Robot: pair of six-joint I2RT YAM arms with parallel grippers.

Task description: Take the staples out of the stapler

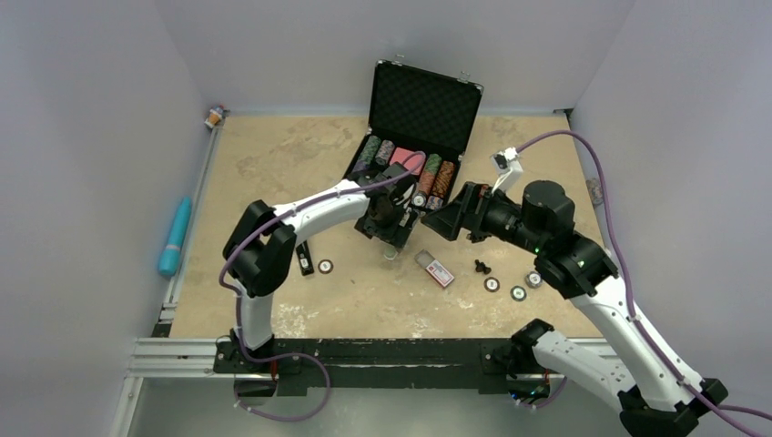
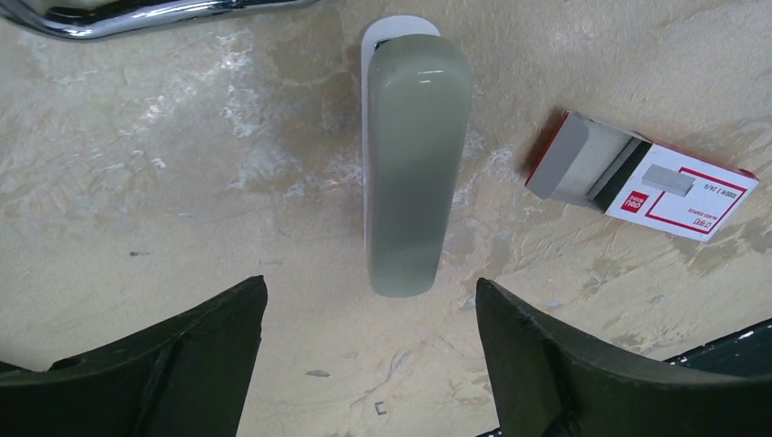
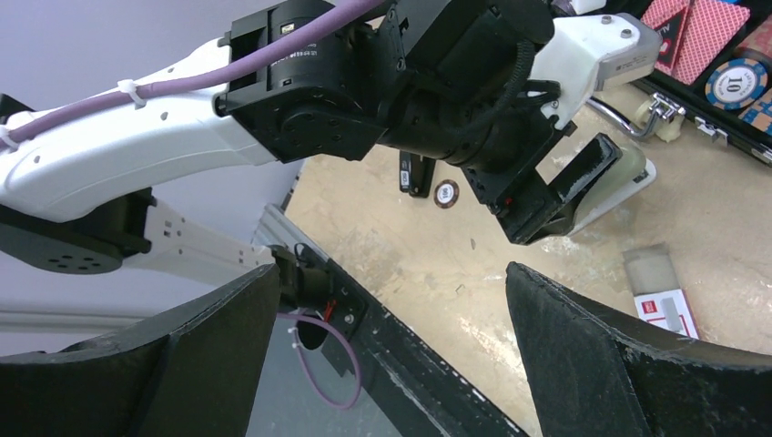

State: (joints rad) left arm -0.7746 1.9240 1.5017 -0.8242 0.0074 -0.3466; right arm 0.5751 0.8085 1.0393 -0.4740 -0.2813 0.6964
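Left hand [image 2: 369, 300], jaws spread wide, hangs above the grey-green stapler [image 2: 414, 164]. The stapler's rounded end lies between its fingers, with bare tabletop [image 2: 182, 182] on either side. A staple box [image 2: 655, 182] lies apart beyond one finger, and the chrome case edge [image 2: 137, 14] is farther ahead. Right hand [image 3: 391, 282] is open and aloft.

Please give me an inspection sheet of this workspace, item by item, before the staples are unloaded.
Surface: tan table, worn and stained.
Job's things: grey-green stapler lies under the left gripper, not held.
Clutter: small black item beside the left arm; staple box beside the stapler, not touching; open poker chip case at the far side; loose chips; blue cylinder beyond the table's left edge.
Grippers: left gripper open, above the grey-green item; right gripper open, in the air, empty.
Cables: purple cable loops above the right arm; no snag seen.
Surroundings: plain walls; nothing else seen.
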